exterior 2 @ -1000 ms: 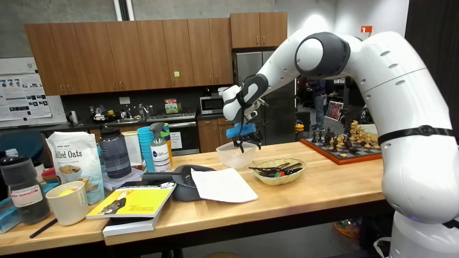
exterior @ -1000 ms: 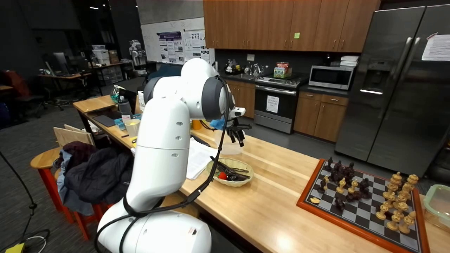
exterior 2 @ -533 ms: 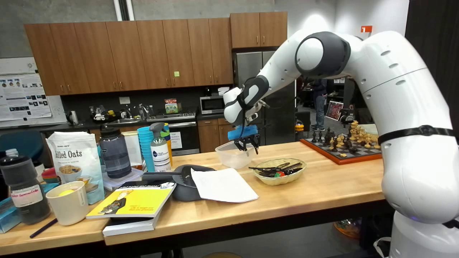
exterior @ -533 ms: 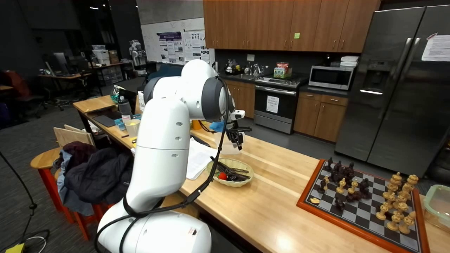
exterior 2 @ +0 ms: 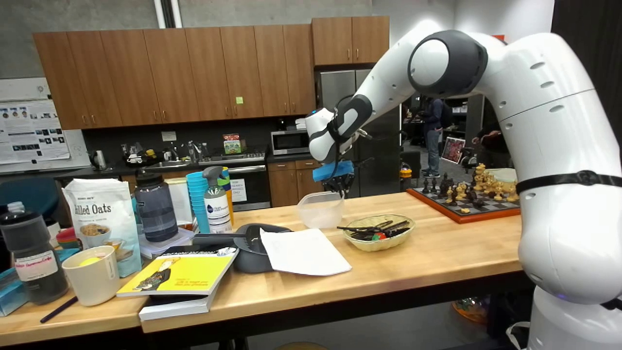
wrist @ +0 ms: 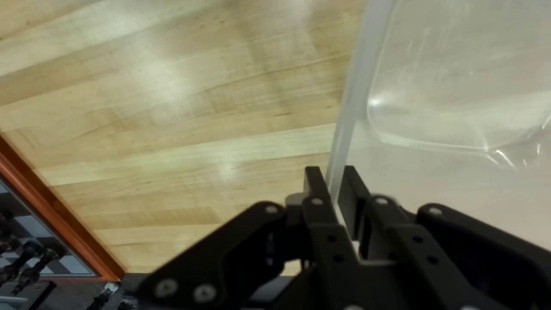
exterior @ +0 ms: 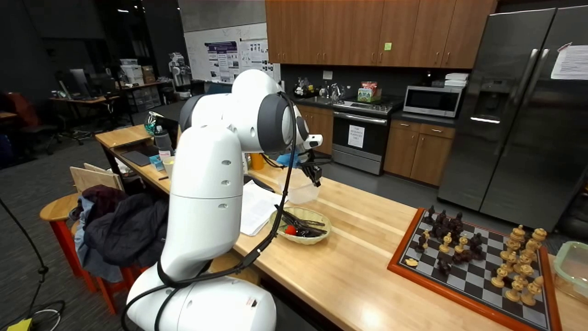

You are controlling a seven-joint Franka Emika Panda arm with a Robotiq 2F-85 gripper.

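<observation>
Translucent plastic tub (exterior 2: 319, 214): at the wooden table (exterior 2: 427, 243), near the woven basket (exterior 2: 371, 247). Changed within the last second: gripper (wrist: 330, 185) went from spread wide to pinching the tub's rim (wrist: 357, 82), one finger inside, one outside. Tub seems to have shifted slightly; it is still resting on the table. Judgement: grasp looks made; one-sided hold, so tipping is possible.

Lab kitchen, wooden cabinets (exterior: 353, 32), oven (exterior: 374, 138), fridge (exterior: 533, 138), posters (exterior: 223, 59) on whiteboard (exterior: 195, 55)
</observation>
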